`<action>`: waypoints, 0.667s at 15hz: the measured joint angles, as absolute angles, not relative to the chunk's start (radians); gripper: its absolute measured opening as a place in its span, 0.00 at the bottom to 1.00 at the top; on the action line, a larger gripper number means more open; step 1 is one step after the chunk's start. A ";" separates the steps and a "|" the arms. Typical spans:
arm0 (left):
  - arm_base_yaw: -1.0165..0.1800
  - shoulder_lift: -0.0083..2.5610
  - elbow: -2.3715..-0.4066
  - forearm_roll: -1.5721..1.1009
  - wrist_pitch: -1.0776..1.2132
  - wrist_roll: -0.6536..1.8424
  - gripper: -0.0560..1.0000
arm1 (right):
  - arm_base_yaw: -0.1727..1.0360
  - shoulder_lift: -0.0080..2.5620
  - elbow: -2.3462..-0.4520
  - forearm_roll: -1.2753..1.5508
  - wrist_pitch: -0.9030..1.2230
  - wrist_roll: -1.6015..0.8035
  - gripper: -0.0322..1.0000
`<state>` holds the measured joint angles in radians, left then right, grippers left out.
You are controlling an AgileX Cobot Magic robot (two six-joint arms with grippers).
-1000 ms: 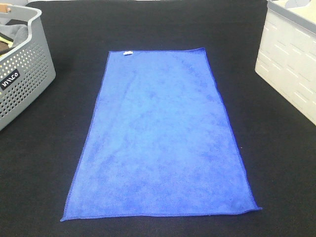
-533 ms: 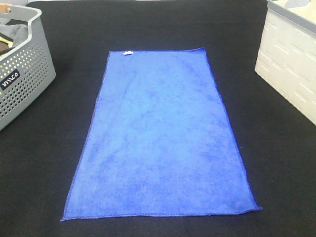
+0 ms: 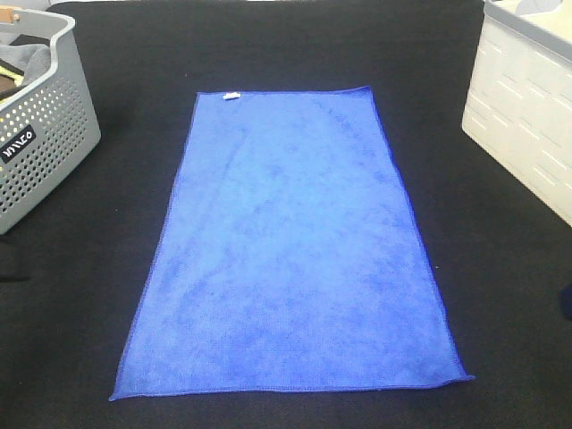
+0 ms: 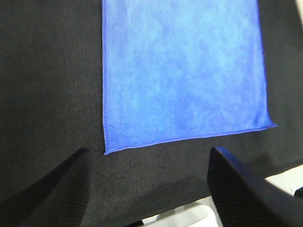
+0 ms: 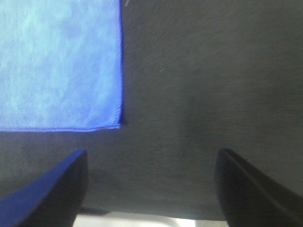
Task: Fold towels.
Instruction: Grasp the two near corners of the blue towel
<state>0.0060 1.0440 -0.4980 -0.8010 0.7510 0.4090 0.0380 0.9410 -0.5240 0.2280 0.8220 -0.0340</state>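
The towel [image 3: 286, 250] lies flat, centred on the tabletop [image 3: 268, 45]. Left gripper [image 4: 149, 151] and right gripper [image 5: 152, 152] hang released, empty, by the front edge

Around the towel [image 3: 286, 250] black tabletop [image 3: 286, 45] lies open, between grey basket [image 3: 54, 134] and white crate [image 3: 523, 116].

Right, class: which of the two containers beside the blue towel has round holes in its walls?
The grey basket on the left; the white crate on the right has long slots instead.
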 joint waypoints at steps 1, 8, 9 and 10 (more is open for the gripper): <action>0.006 1.120 -0.498 -0.848 0.734 0.468 0.67 | 0.038 1.012 -0.524 0.276 0.792 -0.081 0.71; -0.093 1.556 -0.509 -1.212 0.555 0.849 0.67 | 0.038 1.381 -0.525 0.579 0.583 -0.349 0.71; -0.109 1.611 -0.526 -1.234 0.538 0.877 0.67 | 0.038 1.423 -0.525 0.623 0.548 -0.386 0.71; -0.138 1.702 -0.561 -1.253 0.515 0.894 0.67 | 0.038 1.500 -0.525 0.696 0.493 -0.479 0.71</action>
